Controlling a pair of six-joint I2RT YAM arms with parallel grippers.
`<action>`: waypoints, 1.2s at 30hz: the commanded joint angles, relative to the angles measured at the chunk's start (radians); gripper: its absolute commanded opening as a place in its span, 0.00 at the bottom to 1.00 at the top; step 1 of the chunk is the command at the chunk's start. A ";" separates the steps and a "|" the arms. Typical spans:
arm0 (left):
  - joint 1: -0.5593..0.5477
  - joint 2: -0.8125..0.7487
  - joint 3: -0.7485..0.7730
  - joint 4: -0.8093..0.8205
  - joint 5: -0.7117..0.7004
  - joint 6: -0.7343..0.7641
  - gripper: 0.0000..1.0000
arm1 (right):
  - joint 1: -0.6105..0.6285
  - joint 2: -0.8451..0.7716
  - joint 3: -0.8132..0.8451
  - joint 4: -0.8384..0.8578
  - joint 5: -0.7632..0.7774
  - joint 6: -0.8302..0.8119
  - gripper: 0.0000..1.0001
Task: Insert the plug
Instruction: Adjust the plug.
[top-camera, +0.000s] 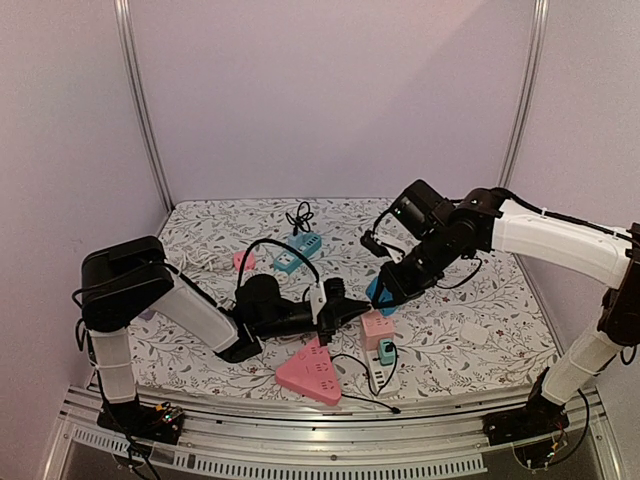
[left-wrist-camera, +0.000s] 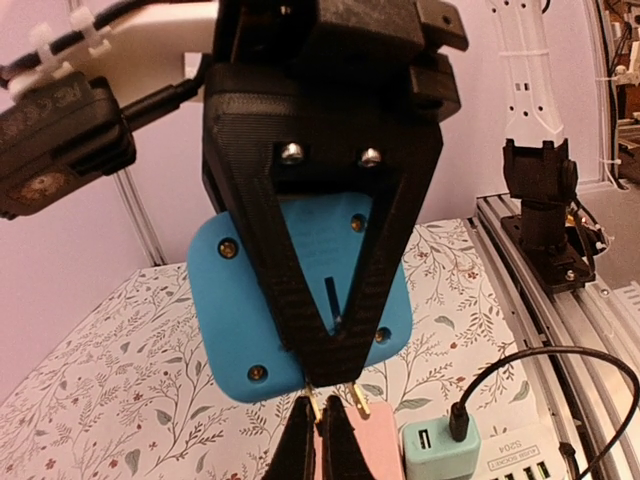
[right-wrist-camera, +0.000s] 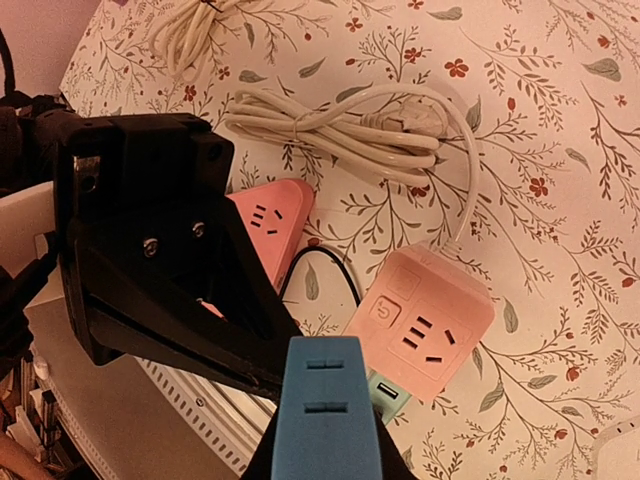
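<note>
My right gripper (top-camera: 388, 285) is shut on a blue socket block (top-camera: 377, 297) and holds it above the floral table. The right wrist view shows the block's face (right-wrist-camera: 325, 400) with two slot pairs. In the left wrist view the block (left-wrist-camera: 230, 300) sits behind the right arm's black fingers (left-wrist-camera: 290, 280). My left gripper (left-wrist-camera: 322, 425) is shut at the block's prongs. The two brass prongs (left-wrist-camera: 358, 400) stick out from the block's lower edge. My left gripper (top-camera: 345, 308) is just left of the block.
A pink cube socket (top-camera: 377, 327) lies under the grippers, with a teal USB adapter (top-camera: 386, 351) and black cable beside it. A pink triangular power strip (top-camera: 312, 372) lies at the front. A teal strip (top-camera: 297, 252) sits at the back. A coiled white cord (right-wrist-camera: 350, 125) lies nearby.
</note>
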 joint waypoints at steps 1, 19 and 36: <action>-0.017 0.001 0.005 -0.026 0.003 -0.005 0.00 | 0.003 -0.046 0.015 0.052 -0.088 -0.026 0.00; -0.017 0.004 -0.008 -0.004 -0.033 0.007 0.00 | -0.074 -0.120 -0.114 0.254 -0.329 0.139 0.00; -0.017 0.000 -0.017 0.003 -0.038 0.017 0.20 | -0.095 -0.189 -0.176 0.297 -0.318 0.200 0.00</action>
